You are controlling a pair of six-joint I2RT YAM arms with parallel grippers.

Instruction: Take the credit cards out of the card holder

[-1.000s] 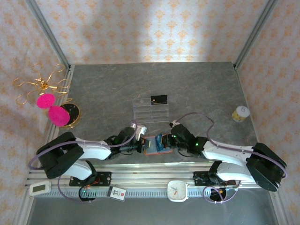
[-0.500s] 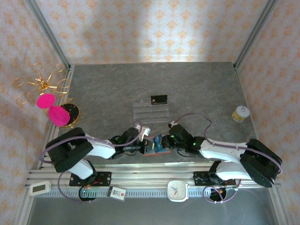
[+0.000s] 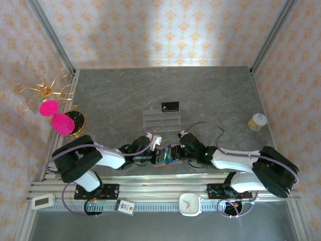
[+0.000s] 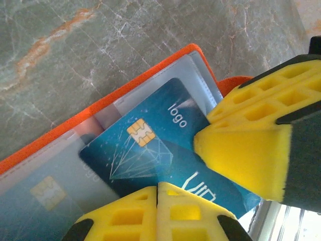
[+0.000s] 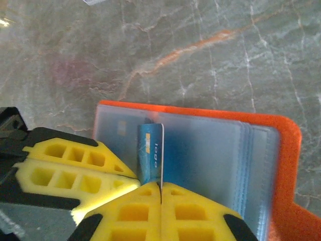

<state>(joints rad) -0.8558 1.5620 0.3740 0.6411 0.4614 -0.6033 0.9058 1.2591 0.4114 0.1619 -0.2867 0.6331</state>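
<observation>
— What lies furthest to the left of the card holder (image 5: 286,145)?

— Pink fluffy puffs (image 3: 49,107), well off to its left by the wall. Much closer, the left gripper (image 4: 157,193) reaches in at the holder's left edge.

— Clenched or released?

— Clenched. Its yellow fingers (image 4: 125,216) press together with no gap, lying over the holder's clear sleeves. Whether a sleeve is nipped between them, I cannot tell.

— And the holder itself?

— It is open between the two grippers, with an orange cover around grey-blue sleeves. The blue credit card (image 4: 160,150), with a gold chip and the word "logo" on its face, sticks partly out of a sleeve. A second chip (image 4: 47,191) shows faintly through a frosted sleeve inside the holder.

— The other card?

— The black credit card (image 3: 170,106) is out of the holder and well beyond it, lying on the far end of a clear plastic tray (image 3: 160,120).

— To the holder's right?

— The right gripper (image 5: 160,190), at the holder's right edge, is grasping the blue card. In its wrist view the card stands edge-on, pinched between the closed yellow fingertips (image 5: 190,211). A white clock (image 3: 190,204) sits on the near side of the holder. A small yellow tub (image 3: 257,121) stands well to its right.
</observation>
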